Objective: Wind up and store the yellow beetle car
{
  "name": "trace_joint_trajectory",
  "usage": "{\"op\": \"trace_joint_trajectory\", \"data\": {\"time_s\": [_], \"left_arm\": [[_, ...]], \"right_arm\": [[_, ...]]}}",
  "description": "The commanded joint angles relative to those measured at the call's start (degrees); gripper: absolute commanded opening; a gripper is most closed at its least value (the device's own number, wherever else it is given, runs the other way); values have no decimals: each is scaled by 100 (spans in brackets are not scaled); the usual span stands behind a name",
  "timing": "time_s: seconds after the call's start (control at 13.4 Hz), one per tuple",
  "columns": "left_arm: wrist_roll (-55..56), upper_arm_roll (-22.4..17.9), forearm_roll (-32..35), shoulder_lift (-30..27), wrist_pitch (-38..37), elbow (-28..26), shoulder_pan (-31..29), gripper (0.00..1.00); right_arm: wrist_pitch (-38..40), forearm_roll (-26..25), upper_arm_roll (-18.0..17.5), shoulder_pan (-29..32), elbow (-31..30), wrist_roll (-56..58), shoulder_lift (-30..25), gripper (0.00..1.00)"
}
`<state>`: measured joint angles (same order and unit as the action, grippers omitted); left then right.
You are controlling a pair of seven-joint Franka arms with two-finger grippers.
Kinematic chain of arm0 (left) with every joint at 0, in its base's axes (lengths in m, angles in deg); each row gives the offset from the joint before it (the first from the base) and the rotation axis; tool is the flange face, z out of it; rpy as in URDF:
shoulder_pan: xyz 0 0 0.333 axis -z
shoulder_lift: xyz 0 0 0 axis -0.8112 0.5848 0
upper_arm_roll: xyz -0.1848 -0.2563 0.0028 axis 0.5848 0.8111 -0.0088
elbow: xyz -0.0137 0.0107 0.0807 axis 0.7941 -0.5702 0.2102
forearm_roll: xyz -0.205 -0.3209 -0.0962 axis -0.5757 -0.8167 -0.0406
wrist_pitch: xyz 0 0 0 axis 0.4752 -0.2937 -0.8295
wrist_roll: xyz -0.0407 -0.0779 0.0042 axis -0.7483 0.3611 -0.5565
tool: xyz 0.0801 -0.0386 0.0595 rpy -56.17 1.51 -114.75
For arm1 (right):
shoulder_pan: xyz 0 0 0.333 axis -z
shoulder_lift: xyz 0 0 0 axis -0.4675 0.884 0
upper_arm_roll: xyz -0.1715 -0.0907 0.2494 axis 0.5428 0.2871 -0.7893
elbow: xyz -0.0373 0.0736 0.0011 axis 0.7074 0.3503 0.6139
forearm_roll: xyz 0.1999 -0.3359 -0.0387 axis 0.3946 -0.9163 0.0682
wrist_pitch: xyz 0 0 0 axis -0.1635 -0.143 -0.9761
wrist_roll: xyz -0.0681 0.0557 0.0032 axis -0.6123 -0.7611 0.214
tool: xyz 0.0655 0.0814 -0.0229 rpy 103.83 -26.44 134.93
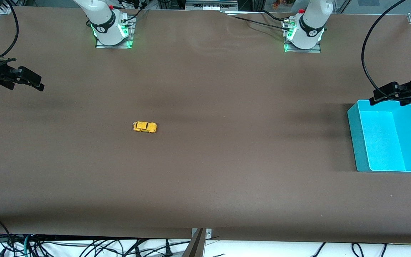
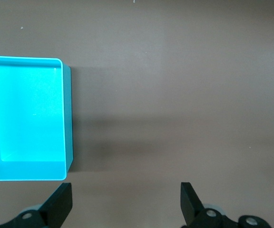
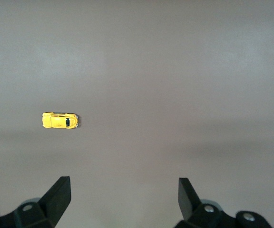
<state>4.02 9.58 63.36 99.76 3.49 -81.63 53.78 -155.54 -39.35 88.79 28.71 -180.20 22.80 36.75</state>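
Yellow beetle car (image 1: 145, 127) sits on its wheels left of centre in the front view, untouched. Right gripper (image 1: 30, 81) hangs released at the frame's left edge; it should descend squarely and pinch the car's flanks. Left gripper (image 1: 387, 95) waits, spread, high beside the cyan bin (image 1: 357, 142).
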Motion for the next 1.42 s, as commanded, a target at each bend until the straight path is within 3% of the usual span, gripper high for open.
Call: {"op": "trace_joint_trajectory", "data": {"time_s": [0.0,1.35], "left_arm": [[67,-9,-2,54,-52,157,-10,100],[138,79,77,-280,273,-143,324,100]], "right_arm": [[-26,101,-53,66,-68,22,-71,100],[9,49,-70,31,-33,22,-36,100]]}}
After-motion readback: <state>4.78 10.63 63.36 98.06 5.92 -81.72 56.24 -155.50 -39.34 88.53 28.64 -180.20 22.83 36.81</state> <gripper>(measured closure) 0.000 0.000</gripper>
